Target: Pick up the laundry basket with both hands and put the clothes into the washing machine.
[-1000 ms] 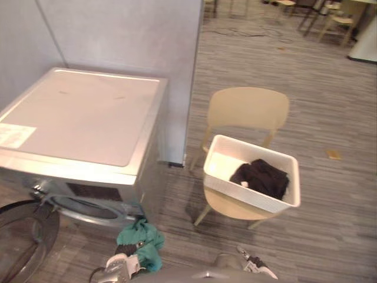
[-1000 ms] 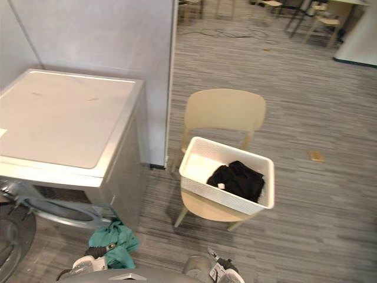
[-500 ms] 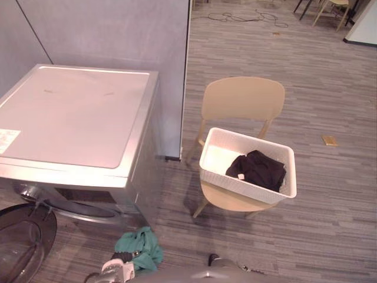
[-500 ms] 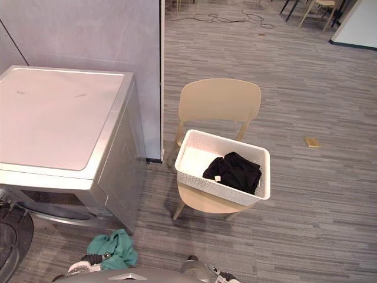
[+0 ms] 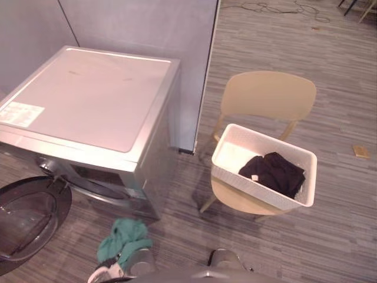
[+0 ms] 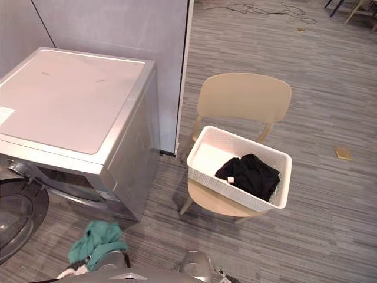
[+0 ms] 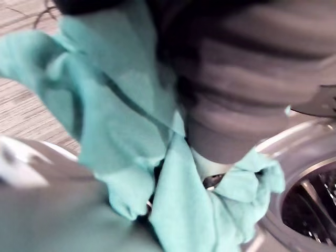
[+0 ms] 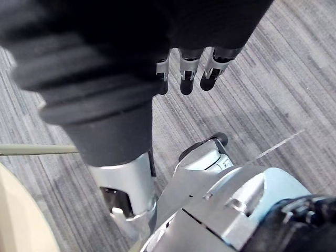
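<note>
- Left hand [image 5: 106, 273] low by the washer [image 5: 88, 100], gripping a teal cloth [image 5: 122, 237]; in the left wrist view the cloth is pinched to a narrow waist at the hand and flares on both sides.
- Right hand [image 8: 187, 68] hangs over the floor, fingers relaxed, holding nothing.
- Basket [image 5: 254, 190] not in either hand: it sits on the seat of a beige chair [image 5: 268, 94], well apart from the washer, with black clothes [image 5: 274, 172] in the half farther from the washer.
- Washer door [image 5: 29, 218] swung open and lying low; drum [image 7: 310, 210] shows just past the cloth in the left wrist view.
- Step in hand, as judged: load the teal cloth into the drum.
- To do it well: take the hand well inside the opening before letting go. The loose ends flare wide, so push the bundle deep; otherwise a tail may drape over the rim.
- In the way: the open door sits beside the approach, so come in from the front.
- Around: grey partition [image 5: 147, 23] behind washer; small tan object [image 5: 360, 151] on the floor beyond the basket, clear of the route.
</note>
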Controlling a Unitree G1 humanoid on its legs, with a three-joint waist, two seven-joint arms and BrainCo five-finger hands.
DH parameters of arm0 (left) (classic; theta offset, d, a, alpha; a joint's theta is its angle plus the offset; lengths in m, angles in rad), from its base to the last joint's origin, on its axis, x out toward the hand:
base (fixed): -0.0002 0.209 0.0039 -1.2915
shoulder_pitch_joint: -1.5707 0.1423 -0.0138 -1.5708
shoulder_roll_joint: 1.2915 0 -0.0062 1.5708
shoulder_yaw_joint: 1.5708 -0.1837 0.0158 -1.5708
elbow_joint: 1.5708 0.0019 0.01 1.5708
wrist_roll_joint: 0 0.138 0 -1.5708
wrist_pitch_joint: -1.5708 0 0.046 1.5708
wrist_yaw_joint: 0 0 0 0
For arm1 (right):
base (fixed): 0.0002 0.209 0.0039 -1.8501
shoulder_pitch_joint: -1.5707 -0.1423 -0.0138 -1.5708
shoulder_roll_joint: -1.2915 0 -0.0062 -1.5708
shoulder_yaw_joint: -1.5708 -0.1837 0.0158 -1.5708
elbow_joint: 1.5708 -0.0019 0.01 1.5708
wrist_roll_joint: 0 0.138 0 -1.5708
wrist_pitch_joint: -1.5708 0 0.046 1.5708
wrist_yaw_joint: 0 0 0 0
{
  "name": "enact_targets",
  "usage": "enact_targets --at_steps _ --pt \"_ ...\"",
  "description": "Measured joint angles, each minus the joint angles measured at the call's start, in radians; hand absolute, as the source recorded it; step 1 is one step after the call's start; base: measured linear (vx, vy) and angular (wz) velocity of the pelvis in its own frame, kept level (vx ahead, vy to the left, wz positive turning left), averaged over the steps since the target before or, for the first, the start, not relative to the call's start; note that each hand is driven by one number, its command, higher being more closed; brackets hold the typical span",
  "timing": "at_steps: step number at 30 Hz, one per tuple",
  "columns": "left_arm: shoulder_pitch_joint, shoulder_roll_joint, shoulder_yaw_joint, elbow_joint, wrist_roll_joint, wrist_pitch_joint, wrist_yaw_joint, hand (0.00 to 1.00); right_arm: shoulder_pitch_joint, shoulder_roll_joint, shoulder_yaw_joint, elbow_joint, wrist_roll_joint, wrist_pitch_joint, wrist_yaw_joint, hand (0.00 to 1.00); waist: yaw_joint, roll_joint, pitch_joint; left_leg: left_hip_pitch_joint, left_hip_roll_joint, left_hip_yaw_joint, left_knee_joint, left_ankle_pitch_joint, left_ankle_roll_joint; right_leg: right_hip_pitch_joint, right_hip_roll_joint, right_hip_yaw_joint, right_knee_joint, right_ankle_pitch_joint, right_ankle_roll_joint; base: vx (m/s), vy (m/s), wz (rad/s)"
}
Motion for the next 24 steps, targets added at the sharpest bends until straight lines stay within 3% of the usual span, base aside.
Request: enact_targets --at_steps 3,4,6,7,8,9,10,11,12,14,15,16,18,19,20,21,23,24 --pt "0.000 0.009 0.004 -0.012 -0.046 -0.004 0.021 1.00 0.018 -0.009 0.021 -0.009 -0.006 0.004 0.000 0.00 0.003 -0.014 0.001 -0.037 0.112 -0.020 0.043 -0.022 0.000 -0.036 -0.032 0.015 0.079 -0.042 0.021 -0.06 0.116 0.10" --pt "-0.001 0.016 0.005 -0.027 -0.058 -0.012 0.033 1.00 0.027 -0.023 0.030 -0.013 -0.011 0.006 -0.001 0.00 0.001 -0.025 0.005 -0.053 0.147 -0.043 0.014 -0.012 -0.013 -0.059 -0.078 0.028 0.122 -0.058 0.047 -0.05 0.350 0.34" --pt "-0.004 0.019 -0.008 -0.039 -0.068 -0.014 0.041 1.00 0.042 -0.048 0.038 -0.024 -0.024 0.008 -0.013 0.00 -0.006 -0.023 0.004 -0.057 0.157 -0.072 -0.079 0.039 -0.044 -0.072 -0.156 0.036 0.149 -0.061 0.108 -0.05 0.533 0.46" --pt "0.000 0.013 -0.023 -0.038 -0.069 -0.017 0.041 1.00 0.054 -0.065 0.036 -0.025 -0.062 0.019 -0.017 0.00 -0.009 -0.007 -0.005 -0.038 0.151 -0.069 -0.143 0.083 -0.102 -0.066 -0.201 0.036 0.137 -0.046 0.154 -0.04 0.759 0.41" --pt "-0.001 0.021 -0.029 -0.020 -0.087 -0.022 0.039 1.00 0.051 -0.057 0.032 -0.013 -0.084 0.022 -0.020 0.00 -0.007 -0.025 -0.001 -0.040 0.101 -0.047 -0.129 0.096 -0.169 -0.049 -0.259 0.063 0.102 -0.020 0.170 -0.03 0.787 0.37" --pt "-0.003 0.047 -0.048 -0.011 -0.088 -0.025 0.039 1.00 0.043 -0.029 0.023 0.002 -0.096 0.029 -0.013 0.00 -0.008 -0.052 -0.009 -0.046 0.052 -0.040 -0.114 0.073 -0.165 -0.007 -0.286 0.057 0.007 0.039 0.160 0.03 0.808 0.32" --pt "-0.013 0.075 -0.079 0.012 -0.087 -0.023 0.038 1.00 0.035 -0.004 -0.006 0.026 -0.097 0.033 -0.032 0.00 -0.012 -0.056 -0.031 -0.088 0.025 -0.051 -0.069 0.041 -0.158 0.063 -0.286 0.045 -0.137 0.182 0.157 0.04 0.533 0.27" --pt "-0.013 0.084 -0.091 0.023 -0.087 -0.023 0.037 1.00 0.040 -0.003 -0.006 0.036 -0.097 0.035 -0.033 0.00 -0.011 -0.049 -0.034 -0.101 0.014 -0.051 -0.054 0.028 -0.148 0.079 -0.286 0.043 -0.191 0.262 0.144 0.05 0.661 0.13" --pt "-0.022 0.090 -0.113 0.037 -0.086 -0.022 0.037 1.00 0.035 -0.007 -0.003 0.047 -0.098 0.036 -0.034 0.00 -0.008 -0.049 -0.036 -0.104 0.001 -0.035 -0.047 0.013 -0.124 0.090 -0.281 0.038 -0.275 0.447 0.105 0.03 0.516 -0.10" --pt "-0.022 0.090 -0.154 0.043 -0.079 -0.018 0.032 1.00 0.029 -0.010 0.014 0.044 -0.098 0.037 -0.035 0.00 -0.003 -0.040 -0.038 -0.082 0.002 0.016 -0.068 0.007 -0.078 0.075 -0.272 0.039 -0.331 0.640 0.053 0.05 0.656 -0.47" --pt "-0.019 0.096 -0.182 0.044 -0.062 -0.019 0.031 1.00 0.030 -0.008 0.024 0.034 -0.098 0.039 -0.034 0.00 0.005 -0.040 -0.038 -0.042 -0.003 0.067 -0.112 0.017 -0.052 0.032 -0.258 0.006 -0.231 0.581 -0.018 0.07 0.479 -0.62" --pt "-0.017 0.100 -0.190 0.046 -0.053 -0.018 0.030 1.00 0.029 -0.009 0.035 0.030 -0.098 0.039 -0.035 0.00 0.011 -0.040 -0.038 -0.014 -0.010 0.094 -0.143 0.026 -0.038 0.019 -0.247 -0.021 -0.179 0.528 -0.058 0.09 0.451 -0.67" --pt "-0.004 0.106 -0.205 0.048 -0.012 -0.012 0.028 1.00 0.020 -0.014 0.090 0.026 -0.099 0.039 -0.034 0.00 0.004 -0.024 -0.043 0.069 -0.035 0.160 -0.267 0.073 -0.002 -0.009 -0.145 -0.093 -0.030 0.303 -0.029 0.03 0.237 -0.69" --pt "-0.002 0.103 -0.205 0.055 0.007 -0.009 0.018 1.00 0.014 -0.018 0.116 0.022 -0.100 0.039 -0.034 0.00 0.000 -0.005 -0.044 0.105 -0.044 0.190 -0.327 0.100 0.008 -0.026 -0.066 -0.117 0.036 0.187 -0.041 0.00 0.136 -0.63" --pt "-0.003 0.101 -0.206 0.059 0.017 -0.007 0.016 1.00 0.012 -0.018 0.133 0.020 -0.100 0.038 -0.033 0.00 -0.004 0.003 -0.045 0.121 -0.050 0.204 -0.353 0.114 0.010 -0.030 -0.025 -0.125 0.059 0.138 -0.037 -0.01 0.074 -0.70" --pt "-0.006 0.096 -0.213 0.061 0.035 -0.003 0.012 1.00 0.006 -0.015 0.164 0.018 -0.100 0.036 -0.031 0.00 -0.015 0.014 -0.042 0.142 -0.063 0.228 -0.400 0.145 0.012 -0.021 0.069 -0.135 0.013 0.066 -0.042 0.00 0.016 -0.51" --pt "-0.024 0.081 -0.209 0.077 0.052 0.002 0.009 1.00 0.001 -0.020 0.171 0.017 -0.100 0.033 -0.024 0.00 -0.019 0.010 -0.045 0.162 -0.100 0.250 -0.439 0.166 0.011 0.030 0.096 -0.129 -0.108 0.029 -0.048 -0.01 -0.017 -0.48" --pt "-0.038 0.061 -0.202 0.076 0.065 0.006 0.002 1.00 0.003 -0.021 0.164 0.016 -0.098 0.019 -0.015 0.00 -0.026 0.030 -0.038 0.175 -0.106 0.246 -0.466 0.189 0.011 0.050 0.106 -0.121 -0.150 0.032 -0.056 -0.05 -0.062 -0.24"
